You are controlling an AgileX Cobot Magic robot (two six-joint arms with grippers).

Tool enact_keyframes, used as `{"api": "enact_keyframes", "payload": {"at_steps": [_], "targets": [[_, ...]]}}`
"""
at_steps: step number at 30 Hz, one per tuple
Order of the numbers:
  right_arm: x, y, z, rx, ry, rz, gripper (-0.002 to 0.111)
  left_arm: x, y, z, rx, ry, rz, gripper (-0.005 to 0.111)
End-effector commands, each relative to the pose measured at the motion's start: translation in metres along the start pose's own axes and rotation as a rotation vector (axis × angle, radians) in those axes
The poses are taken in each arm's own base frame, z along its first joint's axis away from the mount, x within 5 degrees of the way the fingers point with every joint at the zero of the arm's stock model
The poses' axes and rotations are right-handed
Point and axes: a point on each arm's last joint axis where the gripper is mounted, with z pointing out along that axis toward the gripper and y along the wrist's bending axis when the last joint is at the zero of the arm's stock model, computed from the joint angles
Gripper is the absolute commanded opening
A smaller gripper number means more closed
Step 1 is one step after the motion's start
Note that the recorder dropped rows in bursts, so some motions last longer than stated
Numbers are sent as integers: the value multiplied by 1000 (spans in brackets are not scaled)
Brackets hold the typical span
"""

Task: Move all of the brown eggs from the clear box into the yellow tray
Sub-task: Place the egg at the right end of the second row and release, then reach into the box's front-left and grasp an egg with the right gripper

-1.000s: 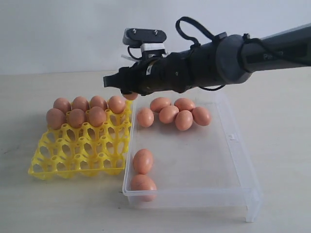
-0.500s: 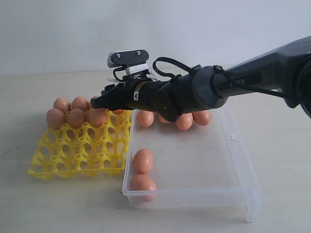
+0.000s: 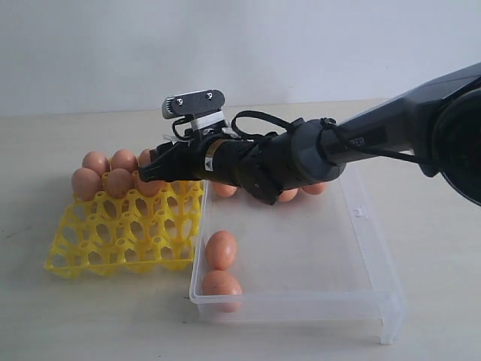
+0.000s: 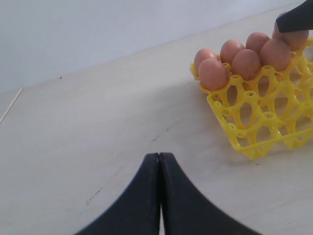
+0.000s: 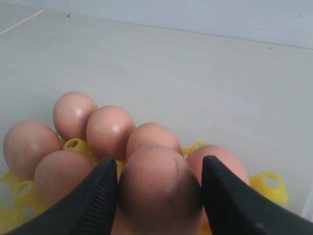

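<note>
On the counter (image 3: 443, 248), the box (image 3: 316, 248) sits right and the tray (image 3: 113, 241) left. The right arm has swung left from over the box and dipped down. Its right hand (image 3: 150, 171) is now low over the tray's far rows, pinching one egg (image 5: 159, 183), likely ready to set it in a cup. The left hand (image 4: 160, 196) is pressed together, apart from the tray. More eggs (image 3: 221, 250) wait in the box.

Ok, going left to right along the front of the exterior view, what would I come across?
yellow tray → two brown eggs in the near left corner of the clear box → the box's bare floor → latch tab on its right wall.
</note>
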Motion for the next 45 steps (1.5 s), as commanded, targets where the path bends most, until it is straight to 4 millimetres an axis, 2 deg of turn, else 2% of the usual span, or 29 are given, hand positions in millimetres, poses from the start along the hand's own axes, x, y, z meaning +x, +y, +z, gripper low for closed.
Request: {"api": "enact_keyframes", "payload": {"at_steps": [1,4,8,18,21,24,27,29,32,39,45], "targets": [[5,2,0,-6,14,21,32,-2,0,-1,-2,-18,-4,0],[5,2,0,-1,23,47,45,-2,0,-1,-2,-18,-4,0],[3,2,-2,9,39,49,53,-2,0,-1,-2,-18,-4,0],[-8,2,-11,36,77,38,54,-2,0,-1,-2,-18,-4,0],[-27,4,-26,71,110,41,54,-2,0,-1,-2,-18,-4,0],[-51,6,-55,142,205,54,54,-2,0,-1,-2,-18,-4,0],[-59,6,-84,229,375,173,54,-2,0,-1,-2,-18,-4,0],[-54,5,-97,273,511,293,54,-2,0,-1,-2,-18,-4,0],[-46,8,-103,254,631,422,54,-2,0,-1,-2,-18,-4,0],[-37,14,-96,194,672,505,54,-2,0,-1,-2,-18,-4,0],[-5,9,-101,228,706,522,54,-2,0,-1,-2,-18,-4,0]]}}
